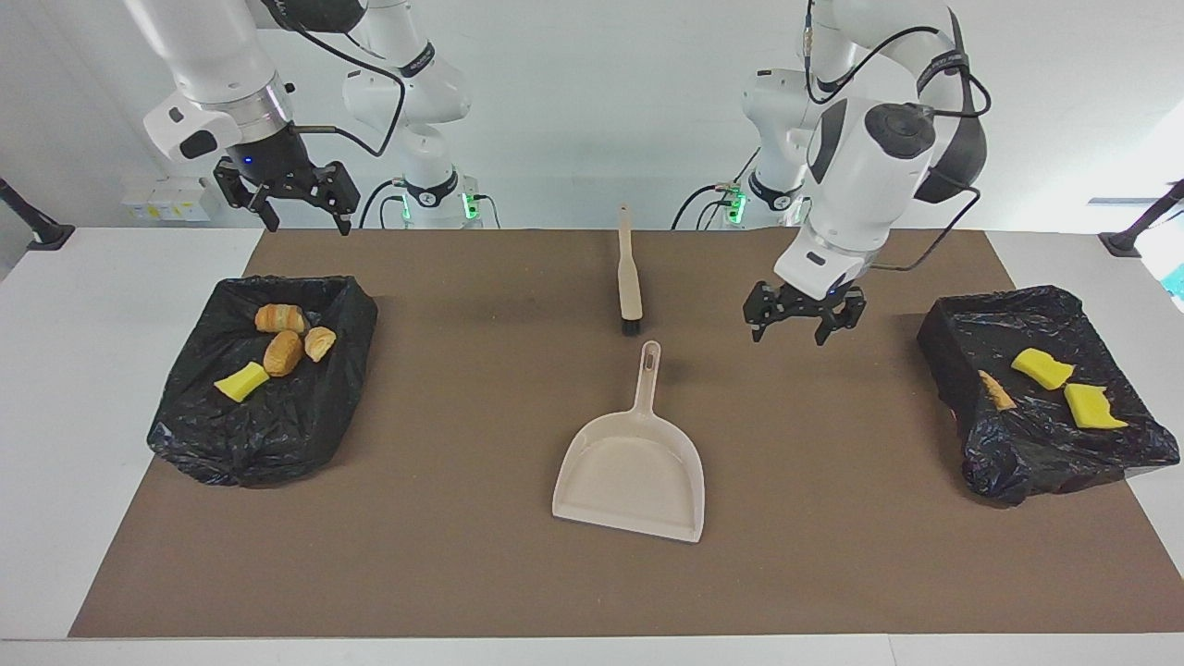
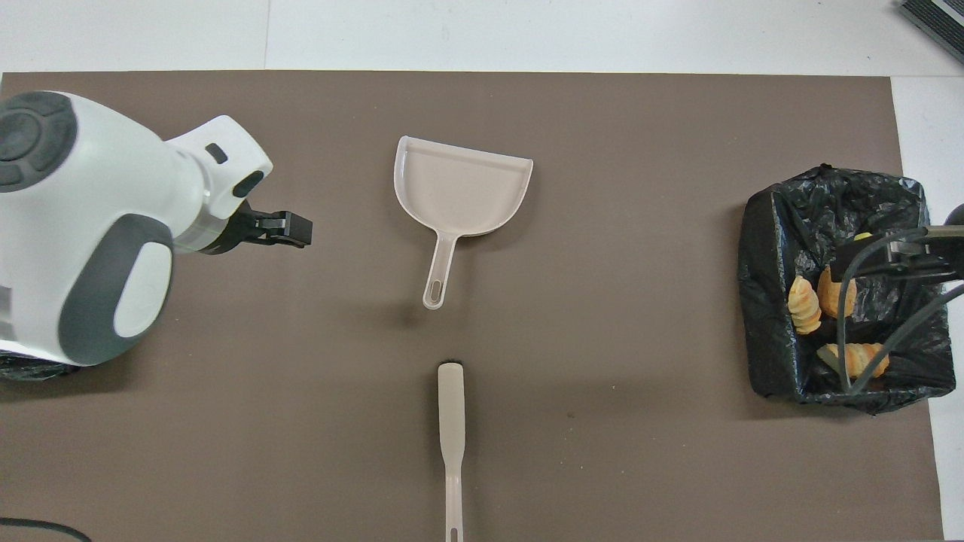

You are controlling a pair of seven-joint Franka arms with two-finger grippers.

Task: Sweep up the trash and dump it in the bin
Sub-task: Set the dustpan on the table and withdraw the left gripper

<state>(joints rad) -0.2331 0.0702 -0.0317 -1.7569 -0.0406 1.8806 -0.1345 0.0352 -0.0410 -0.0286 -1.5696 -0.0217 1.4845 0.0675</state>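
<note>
Trash (image 1: pixel 277 350) already lies in the two black bins, at the frame's left (image 1: pixel 194 435) and right (image 1: pixel 943 342). We see our left gripper (image 1: pixel 803 324), open and empty, between the dustpan (image 1: pixel 638 462) and the right-hand bin; our right gripper (image 1: pixel 289 199) waits open over the left-hand bin's upper edge.

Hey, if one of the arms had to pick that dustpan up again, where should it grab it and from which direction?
Probably the dustpan by its slim handle, coming straight down. The handle lies flat on the mat, pointing toward the robots with bare mat on both sides, so fingers could close across its width. The pan is too wide and shallow to pinch. The open left gripper hangs closest, over the mat toward its own end.
</note>
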